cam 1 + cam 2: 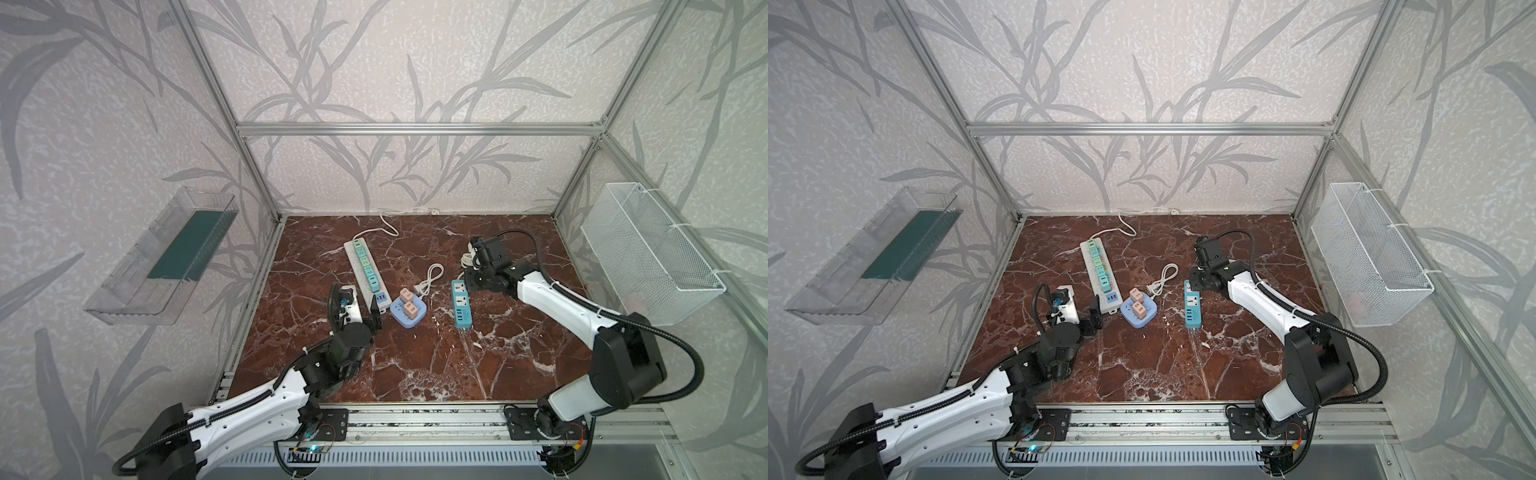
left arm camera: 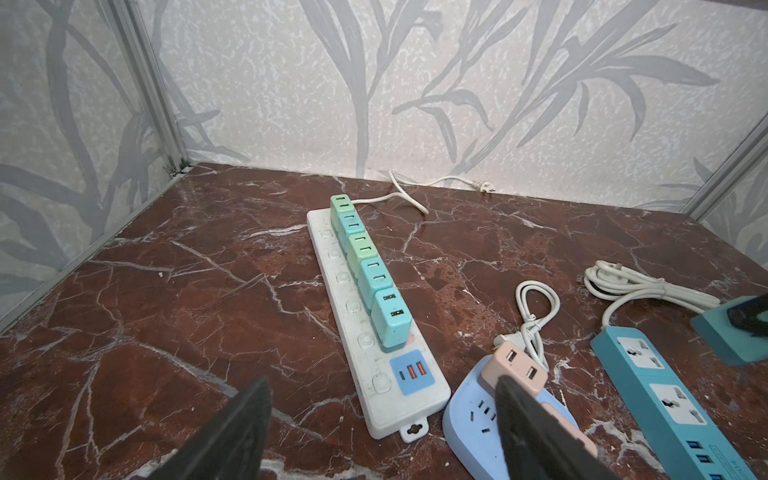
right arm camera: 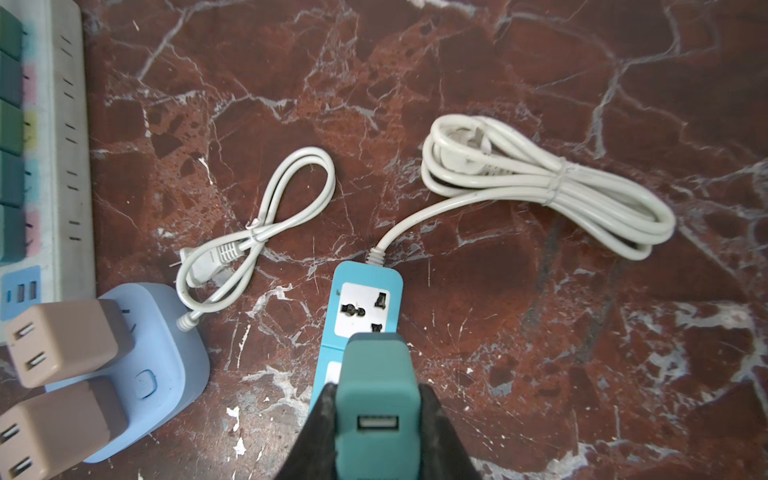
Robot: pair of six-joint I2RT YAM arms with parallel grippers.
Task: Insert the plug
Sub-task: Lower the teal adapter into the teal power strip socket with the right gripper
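— Whereabouts of plug?
— Clamped in right gripper, over teal power strip, right of centre; prongs hidden underneath. Blocky, smooth hard plastic.
— Lie of strip?
— Flat on marbled desk, long axis near-to-far, far socket just beyond plug. Calls for squaring prongs to slots.
— And left gripper?
— Spread wide, empty, beside white strip; farther off.
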